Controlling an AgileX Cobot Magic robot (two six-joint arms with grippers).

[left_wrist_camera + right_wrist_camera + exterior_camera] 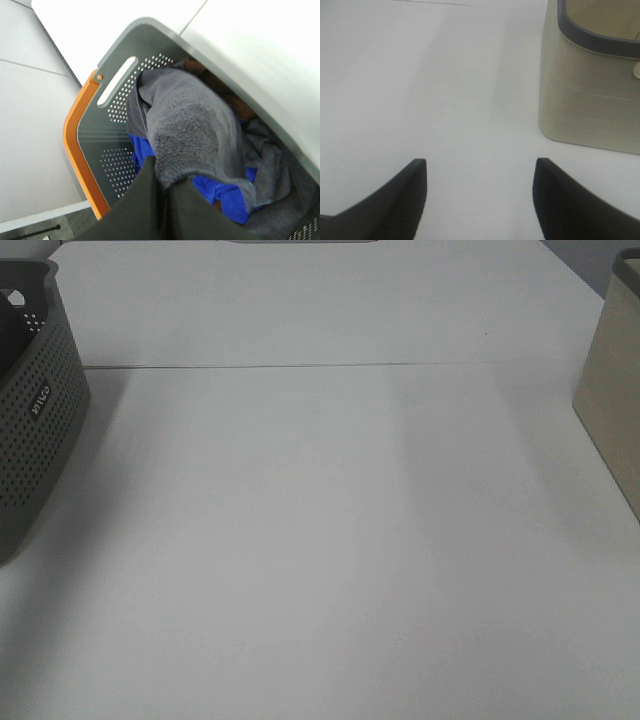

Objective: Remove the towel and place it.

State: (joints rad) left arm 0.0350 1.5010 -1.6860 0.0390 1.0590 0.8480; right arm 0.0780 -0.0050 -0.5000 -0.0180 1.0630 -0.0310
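The left gripper is pinching a fold of the grey towel heaped in the perforated basket, likely to lift it out; the right gripper is hovering wide open over the table.

towel: fuzzy terry cloth | basket: perforated matt plastic | table: smooth matt

one grey basket, one beige bin
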